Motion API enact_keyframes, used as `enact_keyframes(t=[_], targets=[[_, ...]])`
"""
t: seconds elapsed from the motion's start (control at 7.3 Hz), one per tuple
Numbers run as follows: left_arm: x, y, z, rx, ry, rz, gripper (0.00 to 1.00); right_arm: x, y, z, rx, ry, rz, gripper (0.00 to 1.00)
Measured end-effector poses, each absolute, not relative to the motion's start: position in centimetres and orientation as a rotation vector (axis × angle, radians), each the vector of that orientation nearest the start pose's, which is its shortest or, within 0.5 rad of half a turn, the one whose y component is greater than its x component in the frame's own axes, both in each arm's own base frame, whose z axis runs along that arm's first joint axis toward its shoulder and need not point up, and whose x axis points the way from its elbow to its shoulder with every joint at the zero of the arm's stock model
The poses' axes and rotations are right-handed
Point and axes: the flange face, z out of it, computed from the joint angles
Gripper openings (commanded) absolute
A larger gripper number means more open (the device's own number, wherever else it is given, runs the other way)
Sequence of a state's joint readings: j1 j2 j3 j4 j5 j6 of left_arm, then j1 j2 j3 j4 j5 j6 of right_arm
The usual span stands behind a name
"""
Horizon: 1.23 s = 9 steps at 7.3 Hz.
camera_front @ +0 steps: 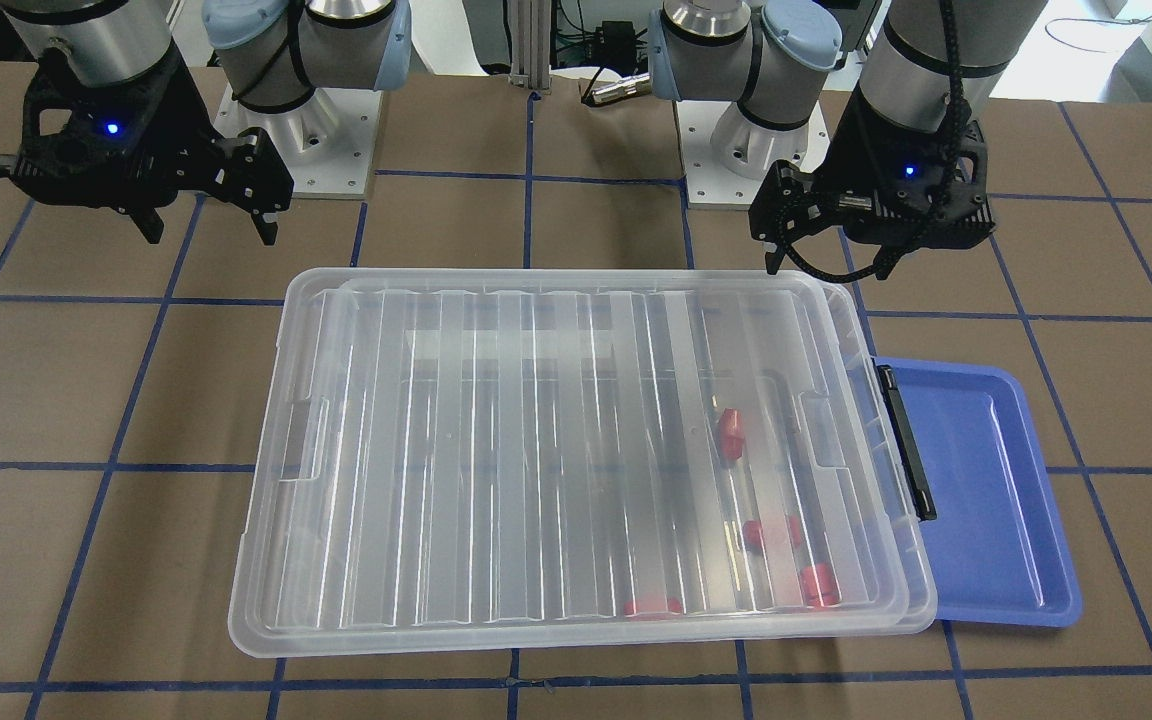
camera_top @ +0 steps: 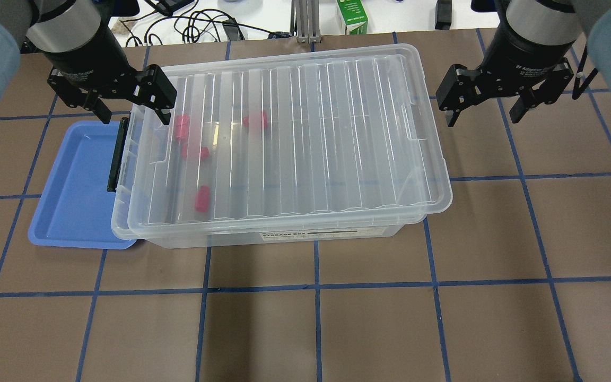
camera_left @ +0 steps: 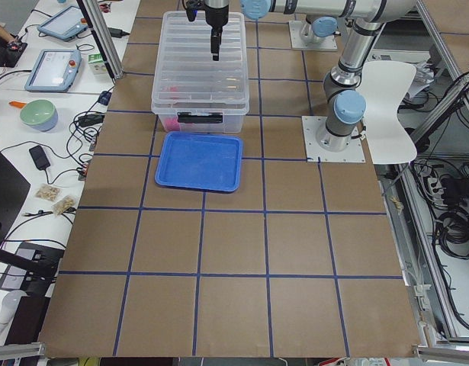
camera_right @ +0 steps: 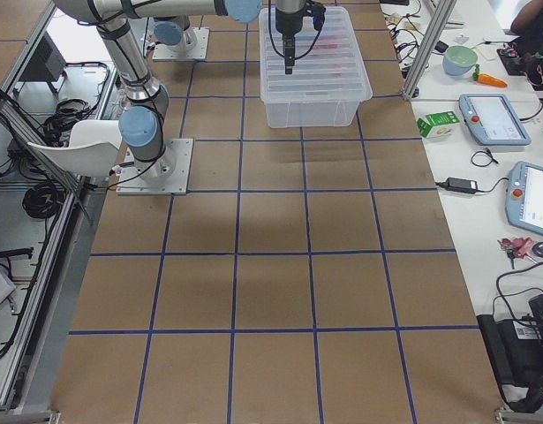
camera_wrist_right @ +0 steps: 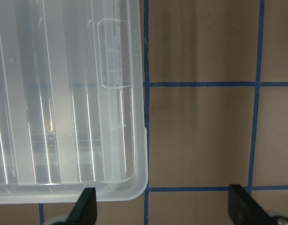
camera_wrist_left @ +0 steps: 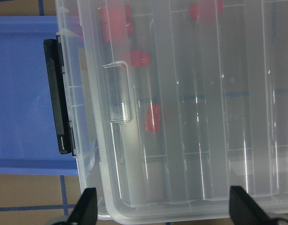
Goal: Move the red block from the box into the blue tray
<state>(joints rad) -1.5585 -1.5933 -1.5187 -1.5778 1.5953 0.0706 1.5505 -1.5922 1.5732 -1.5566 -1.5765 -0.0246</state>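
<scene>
Front view: the lid is on, so I'd lift it level from both ends first. Overhead: left gripper and right gripper, both spread wide and empty, hang at the ends of the box. Red blocks lie under the lid, centre-left, just right of the left gripper; blue tray far left.
</scene>
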Motion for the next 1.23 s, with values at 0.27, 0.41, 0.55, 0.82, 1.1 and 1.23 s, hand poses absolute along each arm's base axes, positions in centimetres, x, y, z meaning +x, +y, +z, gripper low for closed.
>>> enact_keyframes(t=[0.27, 0.41, 0.55, 0.82, 1.1, 1.23], targets=[[-12.5, -50.6, 50.0, 0.090, 3.114, -0.028, 1.00, 12.0, -51.2, 46.6, -0.006, 3.141, 0.040, 1.00], [-12.5, -50.7, 49.9, 0.091, 3.114, -0.026, 1.00, 11.9, -53.3, 44.4, -0.008, 3.139, 0.035, 1.00], [-12.5, -50.7, 49.9, 0.091, 3.114, -0.025, 1.00, 11.9, -55.1, 42.1, -0.010, 3.138, 0.052, 1.00], [-12.4, -50.7, 49.9, 0.089, 3.114, -0.025, 1.00, 11.9, -57.3, 39.0, -0.015, 3.137, 0.068, 1.00], [-12.4, -50.7, 49.8, 0.088, 3.114, -0.024, 1.00, 11.9, -58.3, 37.6, -0.015, 3.138, 0.052, 1.00], [-12.4, -50.7, 49.8, 0.088, 3.114, -0.023, 1.00, 11.9, -58.5, 37.1, -0.015, 3.138, 0.059, 1.00]])
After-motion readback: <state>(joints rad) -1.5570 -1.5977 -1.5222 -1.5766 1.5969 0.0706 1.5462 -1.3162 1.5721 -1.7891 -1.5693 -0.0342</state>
